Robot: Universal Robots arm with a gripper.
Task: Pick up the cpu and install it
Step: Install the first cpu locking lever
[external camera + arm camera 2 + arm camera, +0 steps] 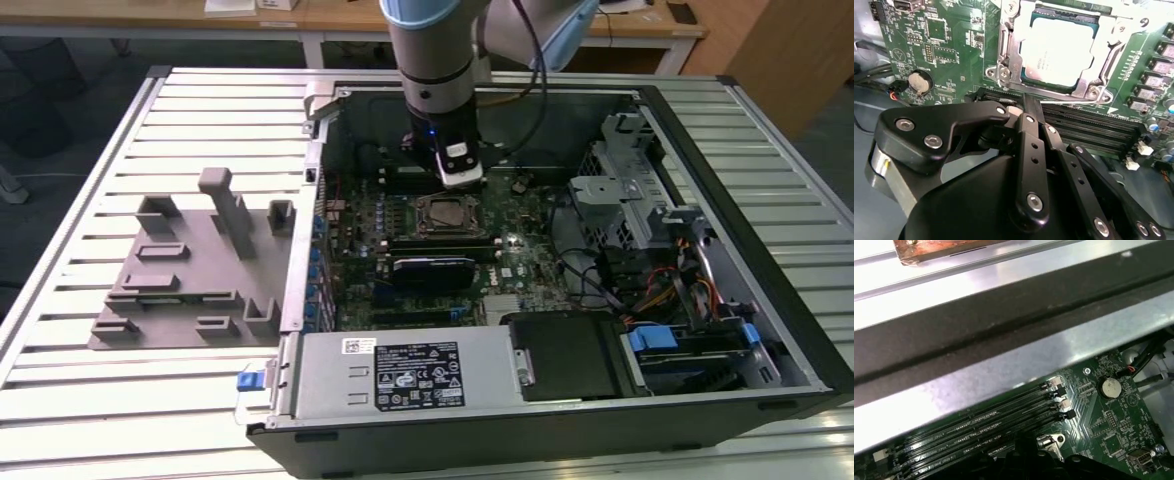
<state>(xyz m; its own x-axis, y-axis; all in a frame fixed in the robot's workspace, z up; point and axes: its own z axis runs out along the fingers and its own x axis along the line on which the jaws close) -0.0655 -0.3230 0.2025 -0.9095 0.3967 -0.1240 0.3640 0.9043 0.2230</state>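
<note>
Lying flat in socket: cpu [1059,50]

A lab or workshop: an opened computer case [561,300] lies on a slatted metal table [80,330] at frame centre, wooden desks [320,20] along the top edge.

Setup sat on a slatted metal desk [80,180]. Behind it ran a light wooden bench [334,15] on white legs, with a wood-panelled wall [787,50] at the exterior view's right.
</note>
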